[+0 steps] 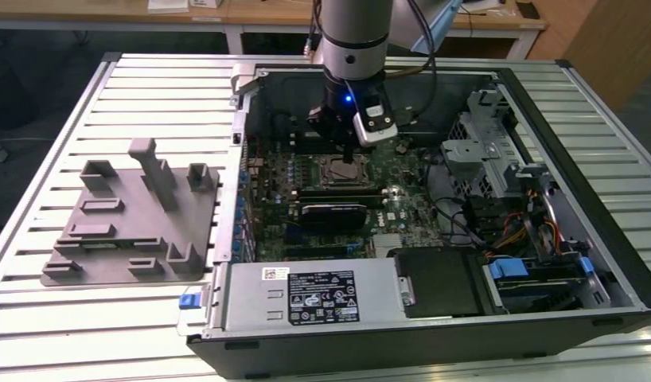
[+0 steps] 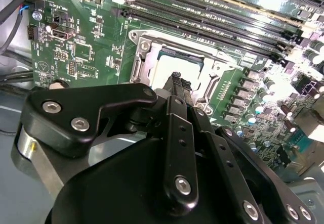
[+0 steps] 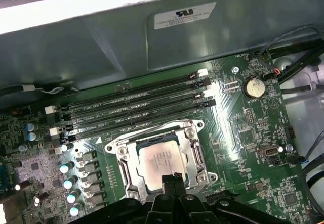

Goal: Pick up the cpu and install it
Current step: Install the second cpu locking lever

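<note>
First wrist view: cpu (image 3: 161, 162) seated in socket (image 3: 160, 159), closed empty pincer (image 3: 172, 180) just above its edge.

cpu (image 3: 161, 160) in socket (image 3: 187, 133) (claw (image 3: 172, 179) above)

Arm vertical; end effector (image 3: 172, 179) seemingly closed.

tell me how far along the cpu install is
Done, it seems: the cpu already lies flat inside the socket on the motherboard. In hand: nothing visible; the gripper sits just above the chip's edge. Left: whether the socket frame is latched cannot be told.
</note>
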You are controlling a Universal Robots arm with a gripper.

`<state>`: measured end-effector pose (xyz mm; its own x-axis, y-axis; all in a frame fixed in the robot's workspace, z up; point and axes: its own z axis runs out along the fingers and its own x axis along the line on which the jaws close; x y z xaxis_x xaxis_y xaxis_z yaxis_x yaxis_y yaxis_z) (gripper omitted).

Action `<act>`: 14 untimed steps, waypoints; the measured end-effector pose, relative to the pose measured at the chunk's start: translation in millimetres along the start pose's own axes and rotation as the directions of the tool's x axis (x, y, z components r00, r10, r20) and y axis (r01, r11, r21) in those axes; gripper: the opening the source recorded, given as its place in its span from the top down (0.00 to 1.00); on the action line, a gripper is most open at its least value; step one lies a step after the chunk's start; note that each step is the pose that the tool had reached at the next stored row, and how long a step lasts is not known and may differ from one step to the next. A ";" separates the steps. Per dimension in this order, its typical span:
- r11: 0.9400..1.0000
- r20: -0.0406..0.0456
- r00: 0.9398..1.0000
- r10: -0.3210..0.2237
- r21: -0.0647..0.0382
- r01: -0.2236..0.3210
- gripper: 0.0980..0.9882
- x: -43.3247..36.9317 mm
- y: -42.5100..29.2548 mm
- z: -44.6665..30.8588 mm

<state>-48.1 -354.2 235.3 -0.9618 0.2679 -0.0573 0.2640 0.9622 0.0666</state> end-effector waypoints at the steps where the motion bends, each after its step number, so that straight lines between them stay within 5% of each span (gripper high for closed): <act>1: 1.000 0.000 1.000 0.000 0.000 0.000 0.99 -0.2 -0.7 0.0; 14: 1.000 0.000 1.000 0.000 0.000 0.000 0.99 -2.9 -10.4 -0.5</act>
<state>-48.1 -365.0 235.4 -0.9617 0.2680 -0.0573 0.2641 0.9622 0.0666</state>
